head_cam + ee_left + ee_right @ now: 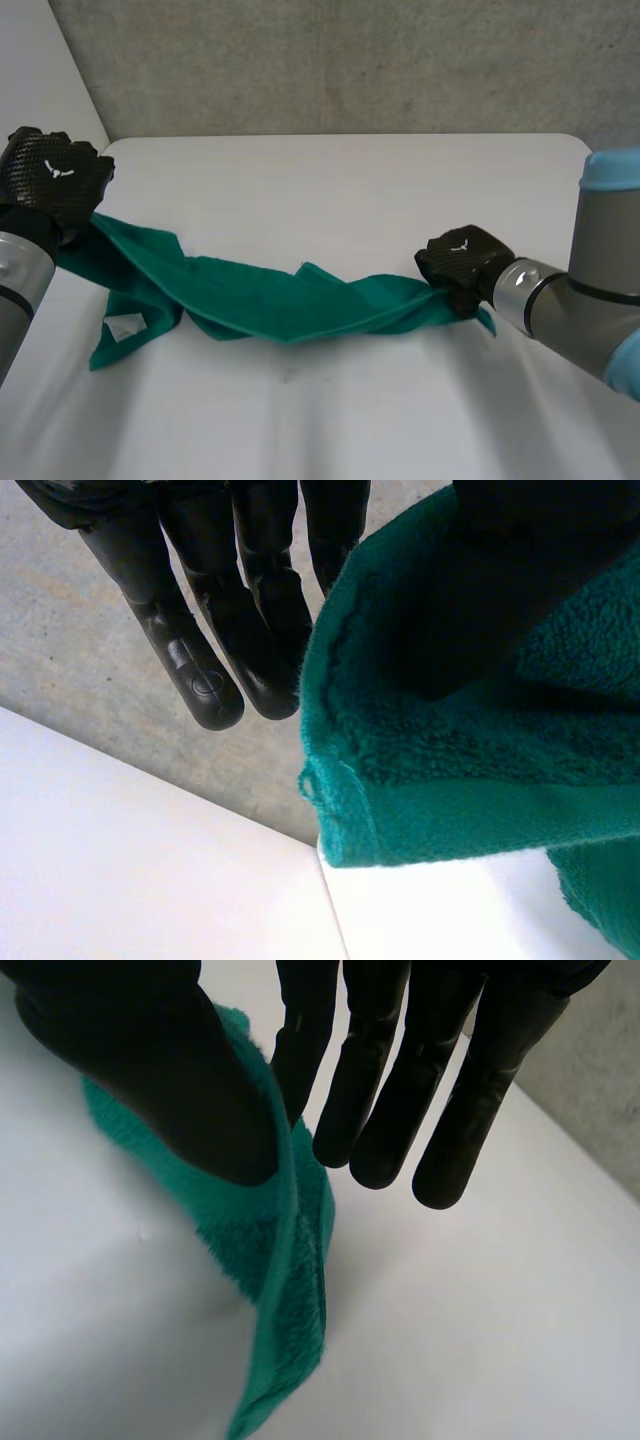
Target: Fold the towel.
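A green towel [270, 300] is stretched and bunched between my two hands across the white table [350, 190]. My left hand [50, 180] is raised over the table's left edge and pinches one end of the towel [470, 760] between its thumb and a straight finger; its other fingers [200, 670] hang free beside the cloth. My right hand [462, 262] sits low at the towel's right end. There the thumb presses the towel's edge [280, 1260] against a finger, with the remaining fingers [450, 1130] straight and apart from the cloth. A white label [125, 327] shows near the towel's left corner.
A grey concrete wall [350, 60] stands behind the table. The table's left edge [330, 900] runs just under my left hand. Bare white tabletop lies in front of the towel and behind it.
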### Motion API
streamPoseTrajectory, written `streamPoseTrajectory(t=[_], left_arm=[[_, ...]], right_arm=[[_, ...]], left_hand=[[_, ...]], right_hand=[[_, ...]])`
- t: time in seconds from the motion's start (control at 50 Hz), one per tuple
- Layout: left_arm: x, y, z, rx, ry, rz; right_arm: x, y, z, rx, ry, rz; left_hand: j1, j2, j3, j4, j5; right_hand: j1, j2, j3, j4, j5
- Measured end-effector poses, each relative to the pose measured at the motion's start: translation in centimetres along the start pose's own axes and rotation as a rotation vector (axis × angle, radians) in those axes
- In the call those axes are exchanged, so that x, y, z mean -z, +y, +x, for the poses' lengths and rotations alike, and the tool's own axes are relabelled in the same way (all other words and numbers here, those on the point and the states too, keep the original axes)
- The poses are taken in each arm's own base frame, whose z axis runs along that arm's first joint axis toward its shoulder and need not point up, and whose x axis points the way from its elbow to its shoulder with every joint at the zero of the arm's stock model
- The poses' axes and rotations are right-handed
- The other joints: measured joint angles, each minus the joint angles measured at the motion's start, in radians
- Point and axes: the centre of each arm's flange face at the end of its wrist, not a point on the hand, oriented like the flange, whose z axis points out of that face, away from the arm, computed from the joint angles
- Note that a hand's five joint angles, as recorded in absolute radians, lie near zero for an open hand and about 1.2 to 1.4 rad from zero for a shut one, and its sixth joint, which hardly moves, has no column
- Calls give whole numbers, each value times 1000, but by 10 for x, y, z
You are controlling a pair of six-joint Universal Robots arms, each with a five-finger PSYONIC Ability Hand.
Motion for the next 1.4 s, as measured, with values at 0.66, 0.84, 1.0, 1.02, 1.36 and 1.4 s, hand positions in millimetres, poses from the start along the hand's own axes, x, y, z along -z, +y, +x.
streamPoseTrajectory(t=[0.66,0.84,1.0,1.02,1.36,1.4], left_arm=[[-39,54,19,91,35,-153],[-39,56,18,102,30,-157],[-39,56,15,101,22,-160],[-39,56,15,101,22,-160],[9,-33,-50,94,-7,-84],[18,-34,-49,92,45,-138]], right_arm=[[-6,60,10,-311,-29,-60],[-11,60,11,-297,-18,-34],[-11,43,24,-260,15,20],[-11,43,24,-260,15,20],[143,-97,84,273,233,53],[147,-94,86,318,237,-2]], left_hand=[[0,0,0,0,0],[0,0,0,0,0],[0,0,0,0,0],[0,0,0,0,0],[0,0,0,0,0],[0,0,0,0,0]], right_hand=[[-463,-554,-561,-565,-565],[-192,-239,-260,-263,-273],[-2,8,8,12,0],[-2,8,8,12,0],[-2,8,8,12,2],[-2,8,8,12,2]])
